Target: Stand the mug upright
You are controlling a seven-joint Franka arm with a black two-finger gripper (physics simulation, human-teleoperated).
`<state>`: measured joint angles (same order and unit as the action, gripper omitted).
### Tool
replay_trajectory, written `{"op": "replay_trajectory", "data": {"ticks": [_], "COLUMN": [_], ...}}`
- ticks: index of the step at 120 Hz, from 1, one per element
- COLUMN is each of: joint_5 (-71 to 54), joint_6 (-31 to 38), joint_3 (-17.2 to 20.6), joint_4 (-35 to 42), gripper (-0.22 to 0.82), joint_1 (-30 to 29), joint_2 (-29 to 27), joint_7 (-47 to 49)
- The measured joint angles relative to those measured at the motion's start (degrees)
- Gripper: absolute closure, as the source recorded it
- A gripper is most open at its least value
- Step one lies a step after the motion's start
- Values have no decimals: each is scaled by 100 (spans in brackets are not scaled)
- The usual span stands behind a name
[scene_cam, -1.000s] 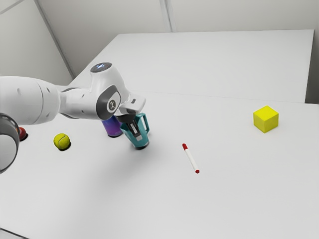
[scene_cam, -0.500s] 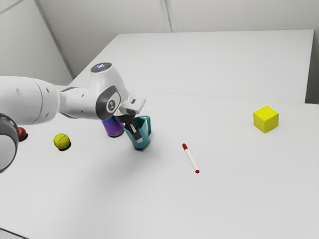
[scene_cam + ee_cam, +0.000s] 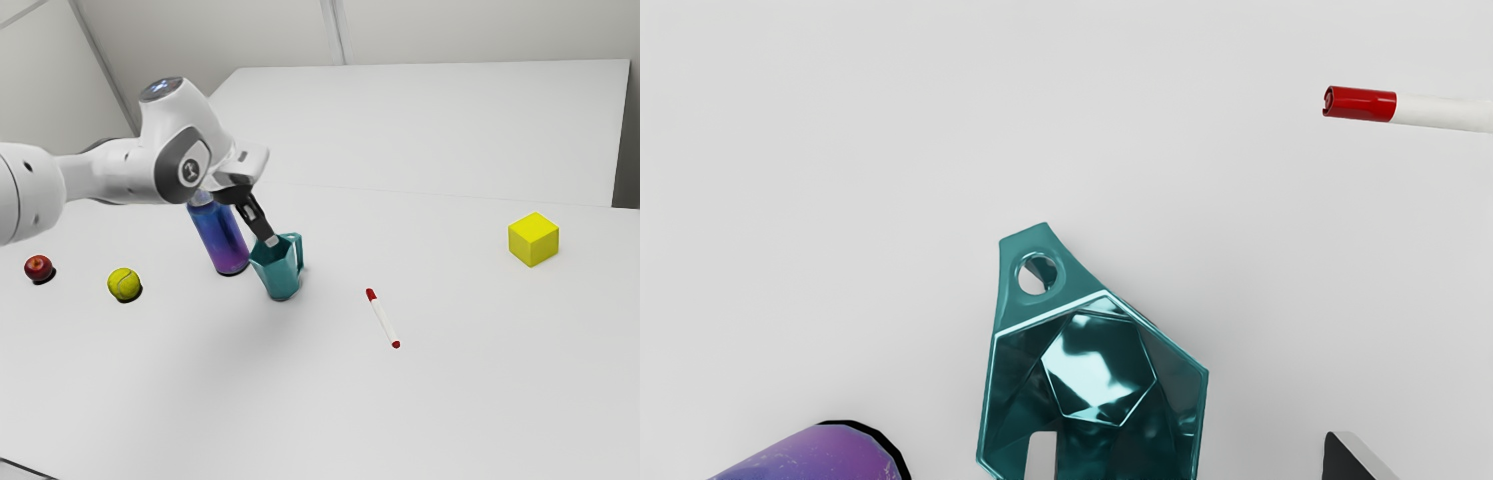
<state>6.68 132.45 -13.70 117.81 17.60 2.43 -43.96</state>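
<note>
The mug (image 3: pixel 280 278) stands on its base on the table (image 3: pixel 300 400), mouth up, as the task wants it, and the fingers (image 3: pixel 1042 460) are spread wide with nothing pinched between them. One tip hangs over the open mouth and the other is out past the wall, so the likeliest trouble is a snag: a sideways drift could drag a tip against the rim (image 3: pixel 993 400) and tip the mug over. Whether that tip dips below the rim I cannot tell. Closing off-centre might also shove the mug across the smooth top. Taking the mug as the clock's centre in the exterior view, the bottle (image 3: pixel 218 235) stands close by at ten o'clock, tall enough that a careless swing of the hand could knock it. The mug looks hard and glossy, teal, with flat facets, a six-cornered mouth and an angular handle (image 3: pixel 1016 310) towards one o'clock. The bottle is a speckled cylinder shading from blue to purple. A slim white marker (image 3: pixel 383 320) with red ends lies near four, a matt yellow cube (image 3: pixel 534 240) sits well off at three, and a seamed tennis ball (image 3: pixel 124 284) and a round red apple (image 3: pixel 38 267) rest towards nine.
</note>
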Motion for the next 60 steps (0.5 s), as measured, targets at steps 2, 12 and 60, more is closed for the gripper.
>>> {"op": "replay_trajectory", "data": {"ticks": [2,12,60], "joint_5": [2,7,-313], "joint_6": [-43,-349,-3125], "joint_3": [4,9,-11], "joint_4": [-63,-500,-2672], "gripper": [20,17,3], "joint_1": [-3,0,-83], "joint_2": [-9,19,520], "joint_7": [6,52,1180]}}
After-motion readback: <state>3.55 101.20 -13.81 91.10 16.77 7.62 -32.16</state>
